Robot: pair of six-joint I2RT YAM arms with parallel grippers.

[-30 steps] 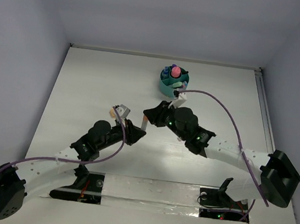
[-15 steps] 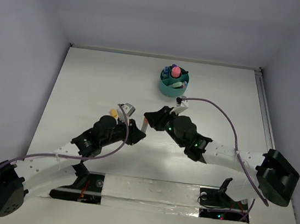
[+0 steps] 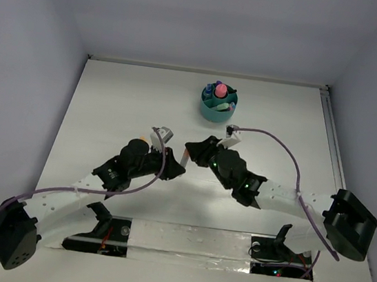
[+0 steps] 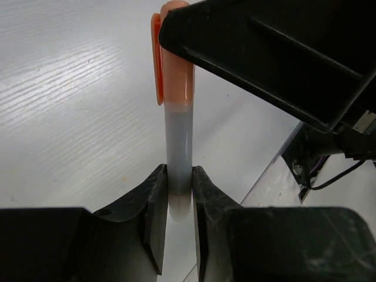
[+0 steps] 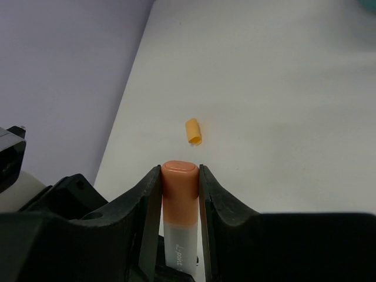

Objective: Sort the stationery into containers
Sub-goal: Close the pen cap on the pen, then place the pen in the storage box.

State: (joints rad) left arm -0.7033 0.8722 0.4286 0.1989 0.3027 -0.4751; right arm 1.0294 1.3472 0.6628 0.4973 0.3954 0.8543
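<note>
Drawn back from 1 organiser [image 3: 213, 114], right end effector [image 5: 179, 174] and left end effector [image 4: 179, 177] clamp 1 pen [image 4: 178, 129]; 1 loose cap [image 5: 193, 131].

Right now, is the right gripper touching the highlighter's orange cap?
Touching. The right wrist view shows the right gripper clamped on the orange cap, a jaw flush against each side, no gap.

A white, faintly grained bench [image 3: 111, 96] sits boxed in on three sides by plain pale lavender walls [image 3: 211, 19]. The light is soft and even. A thin rail [image 3: 332, 142] runs along its right edge.
</note>
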